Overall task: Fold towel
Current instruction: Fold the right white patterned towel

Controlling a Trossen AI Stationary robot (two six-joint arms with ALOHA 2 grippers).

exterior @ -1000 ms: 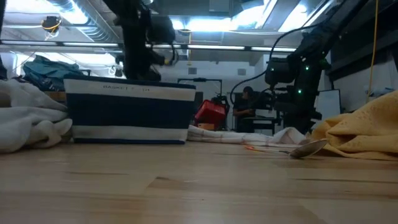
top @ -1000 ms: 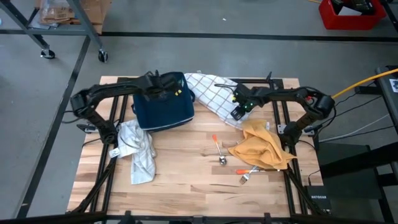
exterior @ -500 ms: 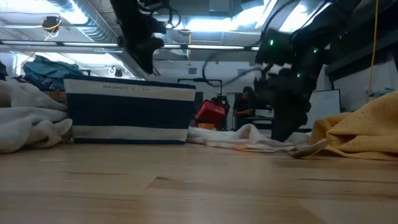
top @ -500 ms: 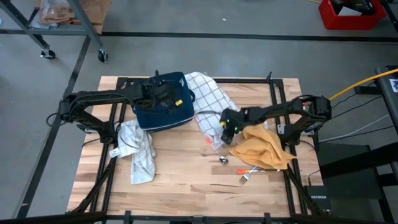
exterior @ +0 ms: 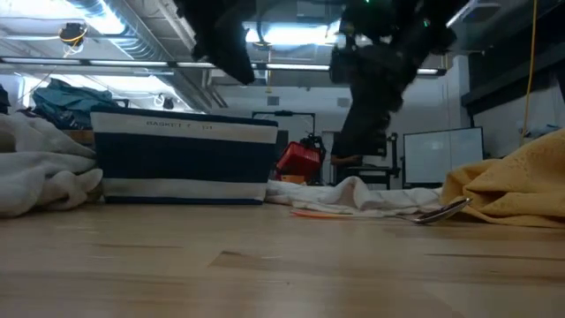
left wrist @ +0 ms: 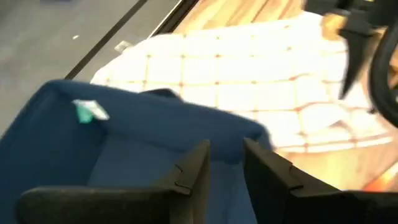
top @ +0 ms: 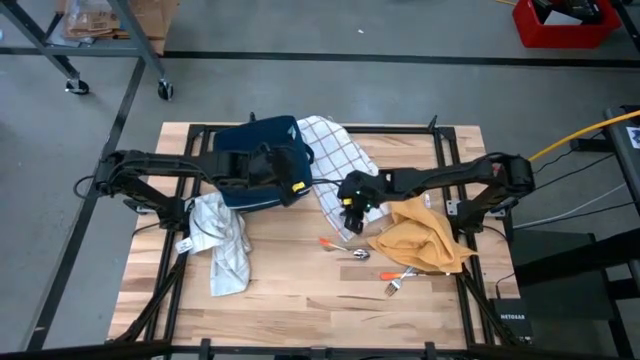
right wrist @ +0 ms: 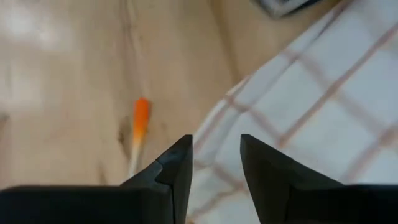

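The white checked towel lies crumpled on the table beside the navy basket, with a raised fold showing in the low view. My right gripper hangs over the towel's near edge, clear above it. Its fingers stand narrowly open. My left gripper hovers over the basket's near right rim, also narrowly open. It points toward the towel. Neither gripper touches anything.
A yellow cloth is heaped at the right. A grey-white towel lies at the near left. A spoon and orange-handled utensils lie on the bare wood near the checked towel. The basket wall stands at the left.
My right gripper swung from the table's far right toward the left and near side. It dipped to the checked towel's near edge, then rose. The towel's right part bunched inward. One orange-handled utensil slid toward the near left. My left gripper moved from above the basket toward its near right rim.
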